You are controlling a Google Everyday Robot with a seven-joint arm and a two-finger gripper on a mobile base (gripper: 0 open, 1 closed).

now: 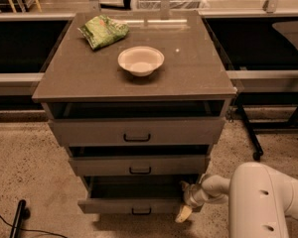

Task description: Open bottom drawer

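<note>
The bottom drawer (124, 205) is the lowest of three grey-brown drawers in the cabinet, with a small black bar handle (141, 211). It stands pulled out further than the two drawers above, and its dark inside shows. My gripper (186, 202) is at the drawer's right front corner, against its right end, on the white arm (260, 202) that comes in from the lower right. One pale fingertip (183, 214) hangs below the drawer front.
The top drawer (136, 131) and middle drawer (139, 165) stand slightly open. On the cabinet top (188, 68) sit a white bowl (140, 60) and a green bag (104, 30). A black cable (17, 219) lies on the speckled floor at lower left. Dark frames flank the cabinet.
</note>
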